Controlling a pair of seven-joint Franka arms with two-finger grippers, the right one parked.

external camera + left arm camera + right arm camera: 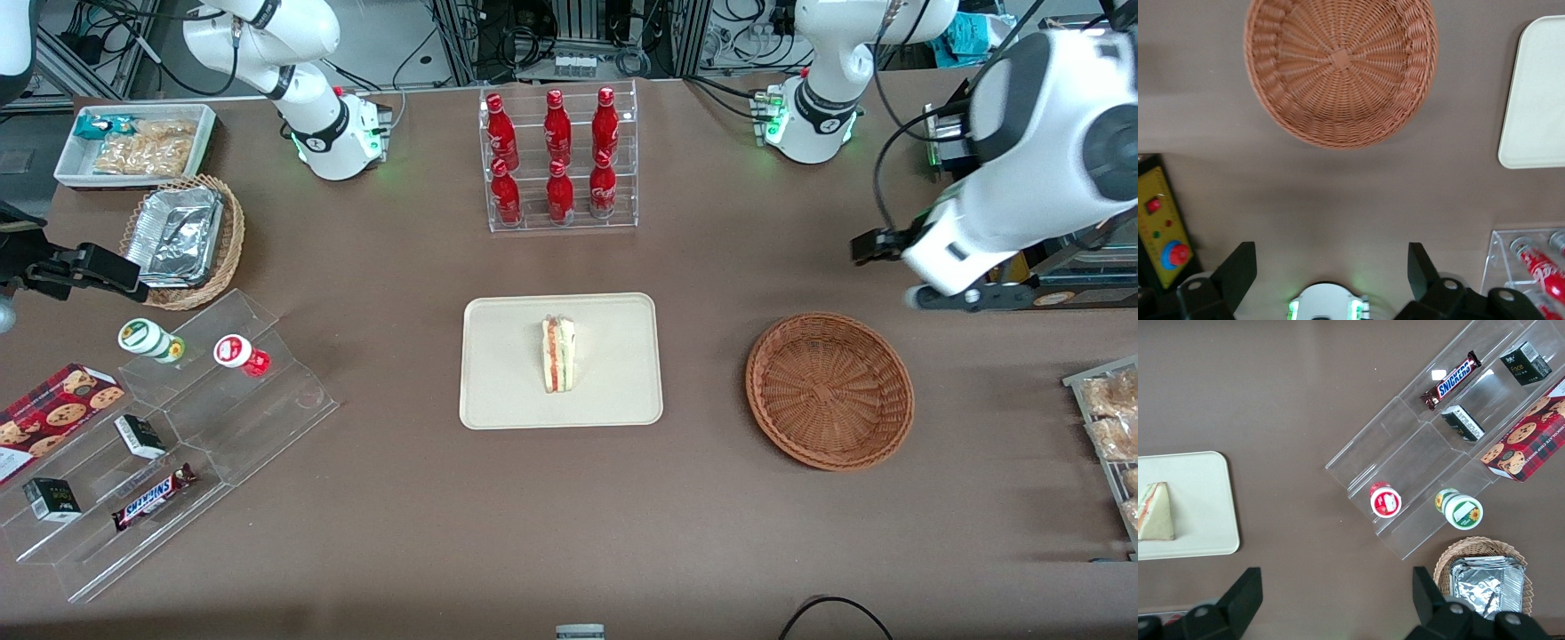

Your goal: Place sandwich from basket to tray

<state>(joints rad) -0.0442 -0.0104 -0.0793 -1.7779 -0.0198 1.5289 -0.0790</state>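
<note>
The sandwich (558, 354) lies on its side in the middle of the cream tray (507, 391), with its red and green filling showing; it also shows in the right wrist view (1157, 513). The reddish-brown basket (829, 388) stands empty beside the tray, toward the working arm's end of the table. My left gripper (867, 246) hangs open and empty well above the table, farther from the front camera than the basket. In the left wrist view my gripper (1330, 257) is open over bare table, with the empty basket (1338, 67), the tray's corner (1538, 100), the control box and the rack of red bottles also in view.
A clear rack of red bottles (558, 160) stands farther from the front camera than the tray. A clear stepped stand (169, 444) with snacks, a foil-container basket (182, 240) and a white snack bin (133, 142) lie toward the parked arm's end. A control box (1161, 227) is near my gripper.
</note>
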